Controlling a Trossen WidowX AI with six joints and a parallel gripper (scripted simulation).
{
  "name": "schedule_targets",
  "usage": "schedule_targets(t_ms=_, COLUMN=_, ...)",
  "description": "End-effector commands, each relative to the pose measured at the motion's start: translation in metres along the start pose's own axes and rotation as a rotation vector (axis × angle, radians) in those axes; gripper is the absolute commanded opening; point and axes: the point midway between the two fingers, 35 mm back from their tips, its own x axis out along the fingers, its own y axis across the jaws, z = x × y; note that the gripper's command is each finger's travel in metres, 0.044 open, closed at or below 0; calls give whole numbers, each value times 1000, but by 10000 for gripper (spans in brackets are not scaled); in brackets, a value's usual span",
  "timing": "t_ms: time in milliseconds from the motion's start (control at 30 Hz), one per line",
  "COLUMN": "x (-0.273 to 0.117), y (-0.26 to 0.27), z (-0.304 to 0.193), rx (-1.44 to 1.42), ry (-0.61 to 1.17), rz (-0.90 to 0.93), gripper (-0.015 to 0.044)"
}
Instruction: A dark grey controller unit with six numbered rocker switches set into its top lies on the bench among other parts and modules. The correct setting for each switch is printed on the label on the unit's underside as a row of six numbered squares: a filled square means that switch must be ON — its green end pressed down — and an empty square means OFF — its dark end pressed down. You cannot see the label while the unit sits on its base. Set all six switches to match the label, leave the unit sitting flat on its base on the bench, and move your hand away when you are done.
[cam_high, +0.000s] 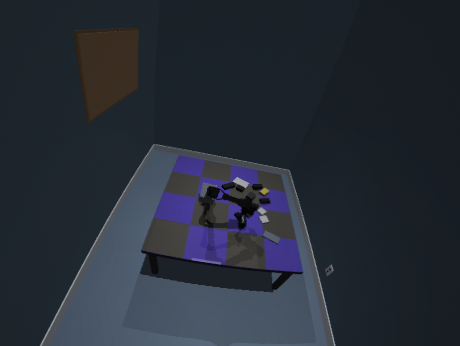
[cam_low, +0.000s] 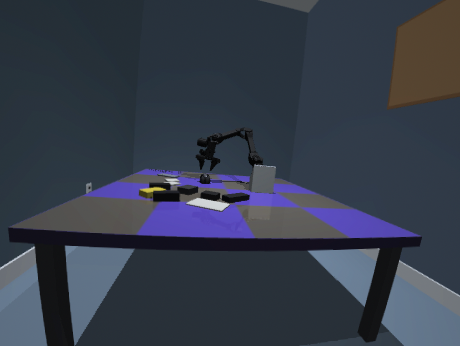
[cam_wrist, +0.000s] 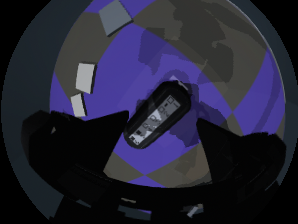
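Note:
The dark controller unit (cam_low: 205, 178) (cam_wrist: 180, 107) lies on the bench with rounded ends, slanting across the middle of the wrist view. A pale strip (cam_wrist: 154, 120) with a row of small numbered squares faces up on it, so its label side shows. Some squares look dark and some outlined; glare and size keep me from reading all of them. The rocker switches are hidden. My gripper (cam_low: 208, 168) (cam_wrist: 163, 117) is open and empty above the unit, one finger on either side of it in the wrist view. In the top view the unit and hand blend together.
Several black modules (cam_low: 166, 195), a yellow module (cam_high: 264, 191) (cam_low: 151, 192) and a white plate (cam_high: 240, 182) (cam_low: 208, 204) lie on the bench. Small pale blocks (cam_wrist: 85, 77) and a grey plate (cam_high: 271, 237) (cam_wrist: 115, 18) lie beyond the unit. A pale panel (cam_low: 263, 179) stands upright near the arm's base.

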Motion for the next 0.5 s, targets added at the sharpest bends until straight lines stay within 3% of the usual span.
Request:
schedule_targets(t_ms=0, x=-2, y=-8, z=20, rx=521, ry=61, rz=-118, gripper=440)
schedule_targets(t_ms=467, x=-2, y=-10, z=23, rx=630, ry=68, rz=-150, gripper=440)
